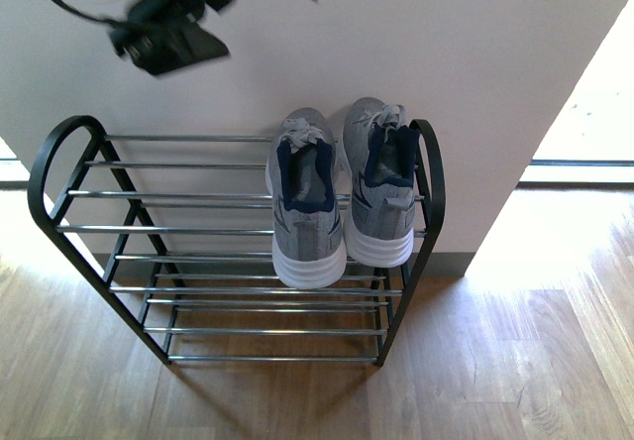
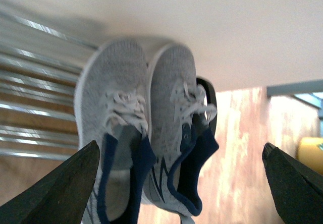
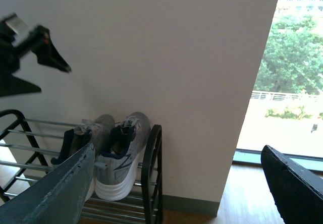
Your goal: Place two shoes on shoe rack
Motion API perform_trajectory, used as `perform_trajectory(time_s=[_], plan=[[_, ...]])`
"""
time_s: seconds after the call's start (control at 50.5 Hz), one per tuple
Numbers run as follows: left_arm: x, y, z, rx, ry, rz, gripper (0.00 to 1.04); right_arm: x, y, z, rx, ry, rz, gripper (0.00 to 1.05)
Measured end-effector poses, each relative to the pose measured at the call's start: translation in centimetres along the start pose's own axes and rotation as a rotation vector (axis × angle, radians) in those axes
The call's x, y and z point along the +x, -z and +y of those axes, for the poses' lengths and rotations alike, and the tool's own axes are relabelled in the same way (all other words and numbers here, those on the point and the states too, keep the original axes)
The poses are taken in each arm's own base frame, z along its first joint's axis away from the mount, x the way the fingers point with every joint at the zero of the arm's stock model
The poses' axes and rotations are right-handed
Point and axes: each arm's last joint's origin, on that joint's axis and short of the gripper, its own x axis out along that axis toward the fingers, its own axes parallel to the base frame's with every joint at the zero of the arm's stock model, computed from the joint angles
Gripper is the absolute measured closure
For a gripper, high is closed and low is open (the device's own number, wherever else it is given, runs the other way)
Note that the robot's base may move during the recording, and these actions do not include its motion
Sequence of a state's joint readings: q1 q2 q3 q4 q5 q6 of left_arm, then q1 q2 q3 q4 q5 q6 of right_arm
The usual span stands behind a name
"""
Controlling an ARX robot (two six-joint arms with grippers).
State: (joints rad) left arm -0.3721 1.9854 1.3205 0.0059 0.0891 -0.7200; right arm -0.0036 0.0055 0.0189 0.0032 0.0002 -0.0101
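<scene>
Front view: two grey knit lace-up sneakers with navy lining and thick white soles, one (image 1: 307,202) just beside the other (image 1: 381,187), sit right of centre. They rest on the top tier of the black-framed shoe rack with chrome bars (image 1: 188,230), toes toward the white wall (image 1: 446,44) and heels overhanging the front bar. The task looks done.

The left gripper (image 1: 168,44) is a blurred dark shape at upper left, well above the rack. In the left wrist view its dark fingers (image 2: 60,183) stand wide apart with nothing held. The right gripper (image 3: 176,151) is likewise spread and empty, its fingers (image 3: 65,188) framing the shoes from a distance.

These sneakers should be light. The knit upper is soft and will likely fold under a pinch, while the sole looks firm. If one needs shifting, take it by the padded heel collar or across the sole's sides. The smooth bars may let a shoe slide.
</scene>
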Motion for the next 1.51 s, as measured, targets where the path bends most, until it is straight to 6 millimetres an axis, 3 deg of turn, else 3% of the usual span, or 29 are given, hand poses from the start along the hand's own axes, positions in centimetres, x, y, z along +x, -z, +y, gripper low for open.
perform_trajectory(time_s=[0.059,0.159,0.277,0.357,0.476,0.595,0.852,1.15,1.506], plan=[[-2.5,-1.2,-0.2,0.062,-0.035,-0.098,0.09,0.0,0.0,0.0,0.000,0.000,0.000,0.09],[-4.8,-2.3,1.0,0.134,-0.125,-0.218,0.09,0.0,0.0,0.0,0.000,0.000,0.000,0.09],[-8.2,-3.2,5.7,0.251,-0.325,-0.408,0.11,0.0,0.0,0.0,0.000,0.000,0.000,0.09],[-10.2,-2.4,8.5,0.392,-0.229,-0.607,0.27,0.0,0.0,0.0,0.000,0.000,0.000,0.09],[-13.1,0.3,9.7,0.529,-0.165,-0.777,0.50,0.0,0.0,0.0,0.000,0.000,0.000,0.09],[-15.0,2.5,10.7,0.568,-0.162,-0.791,0.71,0.0,0.0,0.0,0.000,0.000,0.000,0.09],[-16.9,5.2,12.5,0.569,-0.188,-0.772,1.03,0.0,0.0,0.0,0.000,0.000,0.000,0.09],[-20.1,8.3,14.6,0.575,-0.190,-0.776,1.04,0.0,0.0,0.0,0.000,0.000,0.000,0.09],[-21.7,11.5,15.6,0.577,-0.186,-0.768,1.03,0.0,0.0,0.0,0.000,0.000,0.000,0.09]])
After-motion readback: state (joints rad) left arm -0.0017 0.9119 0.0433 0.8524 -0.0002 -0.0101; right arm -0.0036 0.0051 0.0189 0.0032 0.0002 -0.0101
